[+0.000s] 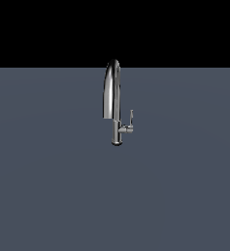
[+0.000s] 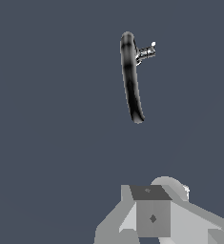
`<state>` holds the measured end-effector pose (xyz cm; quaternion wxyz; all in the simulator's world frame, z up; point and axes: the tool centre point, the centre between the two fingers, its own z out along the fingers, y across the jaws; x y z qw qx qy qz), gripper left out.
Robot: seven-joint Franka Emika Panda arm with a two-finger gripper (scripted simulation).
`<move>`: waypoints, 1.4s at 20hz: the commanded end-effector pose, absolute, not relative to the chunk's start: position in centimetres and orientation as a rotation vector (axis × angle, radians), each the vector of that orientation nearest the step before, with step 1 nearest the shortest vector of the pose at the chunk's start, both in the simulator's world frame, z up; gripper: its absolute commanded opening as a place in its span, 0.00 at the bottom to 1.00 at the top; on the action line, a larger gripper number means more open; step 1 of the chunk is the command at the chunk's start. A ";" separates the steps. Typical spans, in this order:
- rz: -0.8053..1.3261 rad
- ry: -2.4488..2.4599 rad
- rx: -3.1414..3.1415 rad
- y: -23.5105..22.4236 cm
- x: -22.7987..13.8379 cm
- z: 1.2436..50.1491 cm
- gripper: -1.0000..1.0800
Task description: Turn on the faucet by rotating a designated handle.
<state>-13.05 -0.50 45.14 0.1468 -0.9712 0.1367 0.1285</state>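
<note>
The chrome faucet [image 1: 116,105] stands upright on the flat grey floor [image 1: 48,186], its arched spout curving toward the exterior view's left. The handle [image 1: 130,120] is a thin lever on a short stub off the lower stem, on the exterior view's right, with its blade pointing up. In the wrist view I look down on the faucet [image 2: 130,76], and the handle [image 2: 146,52] juts out beside the stem. Grey parts of my gripper [image 2: 152,217] fill the picture's lower edge, well apart from the faucet. Its fingers do not show clearly. The arm is absent from the exterior view.
Only the plain grey floor surrounds the faucet, under a black background [image 1: 114,29].
</note>
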 end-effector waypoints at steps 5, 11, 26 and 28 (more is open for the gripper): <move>0.483 0.529 -2.649 -1.4 -9.4 43.1 0.00; 0.583 0.647 -2.500 -2.5 -6.1 40.8 0.00; 0.819 0.924 -2.046 -5.5 0.9 32.5 0.00; 0.850 0.960 -1.973 -5.9 1.7 31.0 0.00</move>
